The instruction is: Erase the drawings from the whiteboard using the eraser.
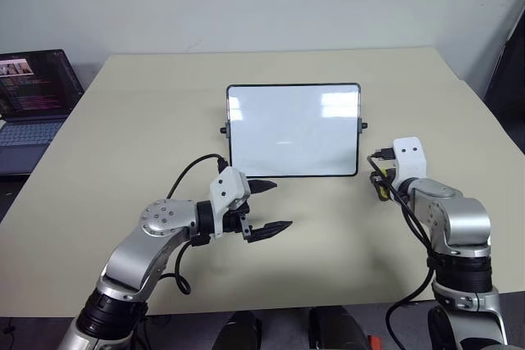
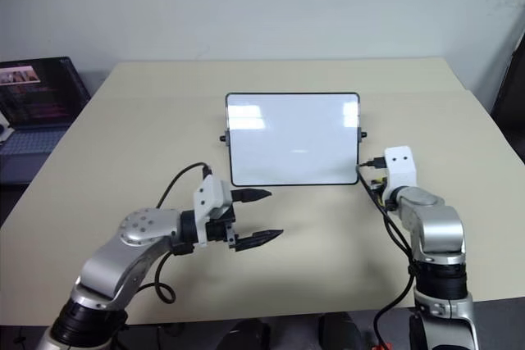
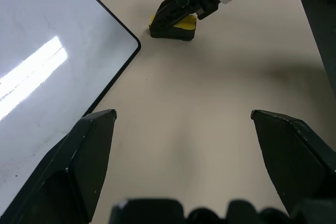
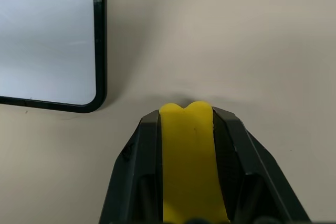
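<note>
Right gripper (image 4: 186,124) is squeezing the eraser (image 4: 187,161), with its two black fingers (image 4: 137,150) pressed tight on the yellow block's sides. Seen from the left wrist, the eraser's dark base is sitting on the table (image 1: 328,235), just beside the near right corner of the whiteboard (image 1: 293,130). That board is lying in the middle of the table, and its white face is looking clean and shiny, with no digits showing on it. Light is glinting off its top corners. Small black knobs are sticking out from its two sides. Left gripper (image 1: 271,206) is hanging just in front of the board's near left corner, with its fingers spread wide apart and holding nothing. Far off past the table's left edge, a dark laptop (image 1: 33,100) is sitting open with its screen glowing.
</note>
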You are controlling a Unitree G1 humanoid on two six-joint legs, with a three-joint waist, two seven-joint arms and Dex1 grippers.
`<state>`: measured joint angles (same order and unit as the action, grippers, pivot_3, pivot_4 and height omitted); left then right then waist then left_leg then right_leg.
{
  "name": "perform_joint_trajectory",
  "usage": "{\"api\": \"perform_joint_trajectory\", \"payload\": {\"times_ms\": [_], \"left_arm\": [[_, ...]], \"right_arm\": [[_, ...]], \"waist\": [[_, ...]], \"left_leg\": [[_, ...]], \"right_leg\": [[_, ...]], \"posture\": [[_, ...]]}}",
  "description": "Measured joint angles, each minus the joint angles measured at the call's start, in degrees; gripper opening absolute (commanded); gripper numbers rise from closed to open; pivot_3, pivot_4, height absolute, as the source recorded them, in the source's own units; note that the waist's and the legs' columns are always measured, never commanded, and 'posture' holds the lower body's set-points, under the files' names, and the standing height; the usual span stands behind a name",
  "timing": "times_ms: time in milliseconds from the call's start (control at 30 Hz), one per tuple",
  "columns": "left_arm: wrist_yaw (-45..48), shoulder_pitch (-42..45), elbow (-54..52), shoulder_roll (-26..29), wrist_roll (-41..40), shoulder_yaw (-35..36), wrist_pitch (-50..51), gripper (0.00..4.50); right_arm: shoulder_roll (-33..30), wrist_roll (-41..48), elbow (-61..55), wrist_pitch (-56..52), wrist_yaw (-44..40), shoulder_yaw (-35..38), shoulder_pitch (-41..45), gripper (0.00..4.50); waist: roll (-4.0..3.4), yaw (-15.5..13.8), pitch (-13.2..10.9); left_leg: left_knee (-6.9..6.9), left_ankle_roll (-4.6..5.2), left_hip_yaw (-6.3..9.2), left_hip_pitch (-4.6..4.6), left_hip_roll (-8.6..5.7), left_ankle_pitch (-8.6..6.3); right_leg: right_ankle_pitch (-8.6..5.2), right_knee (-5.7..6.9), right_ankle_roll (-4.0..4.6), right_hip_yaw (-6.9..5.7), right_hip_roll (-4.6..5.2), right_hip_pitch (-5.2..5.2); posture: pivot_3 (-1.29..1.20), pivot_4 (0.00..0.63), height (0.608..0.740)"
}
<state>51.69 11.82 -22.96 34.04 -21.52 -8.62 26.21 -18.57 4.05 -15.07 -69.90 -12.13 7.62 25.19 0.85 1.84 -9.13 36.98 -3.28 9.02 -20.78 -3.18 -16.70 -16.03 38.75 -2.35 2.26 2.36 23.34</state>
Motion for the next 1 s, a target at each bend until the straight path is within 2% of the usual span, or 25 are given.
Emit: {"api": "perform_joint_trajectory", "payload": {"times_ms": [300, 467, 633, 900, 1000], "left_arm": [[-0.35, 0.26, 0.0, 0.0, -0.01, 0.0, 0.04, 4.5], [-0.35, 0.28, 0.02, 0.0, 0.03, 0.0, -0.12, 4.5], [-0.33, 0.25, 0.12, 0.0, 0.11, 0.0, -0.41, 4.5], [-0.53, -0.28, 0.52, 0.0, 0.21, 0.25, -0.83, 4.5], [-2.41, -0.59, 0.49, -0.41, -0.25, 2.62, -0.67, 4.5]], "right_arm": [[-0.24, 0.03, 0.3, 0.1, 0.22, 0.0, 0.02, 0.99], [-0.37, 0.09, 0.63, 0.38, 0.23, 0.03, 0.05, 2.6], [-0.64, 0.04, 0.97, 0.67, 0.44, 0.03, 0.07, 4.41], [-0.96, 0.46, 1.02, 0.61, 0.91, 0.25, 1.21, 4.46], [-0.2, 1.82, -2.1, 0.49, 1.05, 2.0, 3.07, 4.46]], "waist": [[0.0, 0.0, 0.0], [0.0, 0.0, 0.0], [0.0, 0.0, 0.0], [-0.01, 0.02, -0.01], [-0.03, 0.05, -0.02]], "left_leg": [[0.0, 0.0, 0.0, 0.0, 0.0, 0.0], [0.0, 0.0, 0.0, 0.0, 0.0, 0.0], [0.0, 0.0, 0.0, 0.0, 0.0, 0.0], [0.01, 0.0, -0.01, 0.0, 0.0, 0.0], [0.0, 0.0, 0.01, 0.0, 0.02, 0.0]], "right_leg": [[0.0, 0.0, 0.0, 0.0, -0.01, 0.0], [0.0, 0.0, 0.0, 0.0, -0.01, 0.0], [0.0, 0.0, 0.0, 0.0, -0.01, 0.0], [0.0, 0.02, 0.0, 0.01, -0.01, 0.0], [0.0, 0.02, 0.0, 0.01, -0.02, 0.01]], "posture": [[0.0, 0.15, 0.74], [0.0, 0.15, 0.74], [0.0, 0.15, 0.74], [0.0, 0.15, 0.74], [0.0, 0.15, 0.74]]}}
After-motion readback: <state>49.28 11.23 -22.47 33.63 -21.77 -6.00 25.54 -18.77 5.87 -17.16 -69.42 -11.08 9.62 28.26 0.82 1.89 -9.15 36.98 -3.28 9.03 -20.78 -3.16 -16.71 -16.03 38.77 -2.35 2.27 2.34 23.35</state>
